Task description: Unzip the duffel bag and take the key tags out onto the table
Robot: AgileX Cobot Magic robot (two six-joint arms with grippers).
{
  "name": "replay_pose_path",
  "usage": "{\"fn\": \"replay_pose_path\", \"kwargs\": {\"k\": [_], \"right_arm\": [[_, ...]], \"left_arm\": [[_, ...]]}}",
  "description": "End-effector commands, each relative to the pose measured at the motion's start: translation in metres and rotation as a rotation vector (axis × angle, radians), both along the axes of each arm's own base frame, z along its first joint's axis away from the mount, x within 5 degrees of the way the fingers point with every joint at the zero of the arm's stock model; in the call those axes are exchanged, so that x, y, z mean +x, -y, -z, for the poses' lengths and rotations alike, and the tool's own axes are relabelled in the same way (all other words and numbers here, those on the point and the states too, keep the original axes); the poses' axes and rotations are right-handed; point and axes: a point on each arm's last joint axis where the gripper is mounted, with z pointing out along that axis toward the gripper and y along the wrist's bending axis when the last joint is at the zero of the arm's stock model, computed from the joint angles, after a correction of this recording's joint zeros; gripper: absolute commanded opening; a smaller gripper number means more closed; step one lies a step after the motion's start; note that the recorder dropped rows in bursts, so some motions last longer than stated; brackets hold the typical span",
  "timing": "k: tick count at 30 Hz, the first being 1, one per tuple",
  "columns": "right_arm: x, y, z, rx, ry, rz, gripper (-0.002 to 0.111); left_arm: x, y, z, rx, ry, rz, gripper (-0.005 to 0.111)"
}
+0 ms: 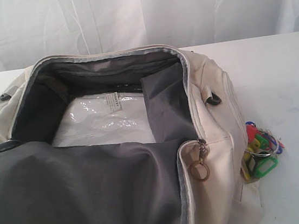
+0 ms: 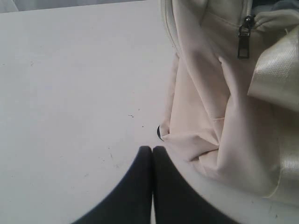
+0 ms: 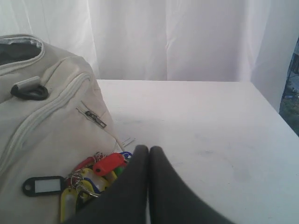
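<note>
Now left hand (image 2: 152, 149), right hand (image 3: 148, 148) closed, empty; key tags (image 1: 261, 153) beside duffel bag (image 1: 214, 131) edge, table (image 1: 288, 84) beyond.

The duffel bag (image 1: 212, 126), cream fabric with dark grey lining, lies on the table (image 1: 281, 74) with its zip open; the top flap is folded down toward the near side, lining up. The key tags (image 1: 261, 152), red, green, yellow and blue on metal rings, lie bunched on the white tabletop, close against the bag's right end.
</note>
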Motion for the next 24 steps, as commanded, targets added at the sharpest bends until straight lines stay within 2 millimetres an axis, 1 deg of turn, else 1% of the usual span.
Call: {"fn": "replay_pose_path", "kwargs": {"k": [1,14,24], "right_arm": [[0.0000,0.0006,-0.0005,-0.010,0.020,0.009,0.000],[0.0000,0.0006,-0.0008,-0.006,0.022,0.010,0.000],[0.0008,0.0047,-0.0008,-0.006,0.022,0.085,0.000]], "left_arm": [[-0.0001,-0.0001,0.0005,0.000,0.004,-0.001,0.000],[-0.0001,-0.0001,0.0005,0.000,0.004,-0.001,0.000],[-0.0001,-0.0001,0.0005,0.000,0.004,-0.001,0.000]]}}
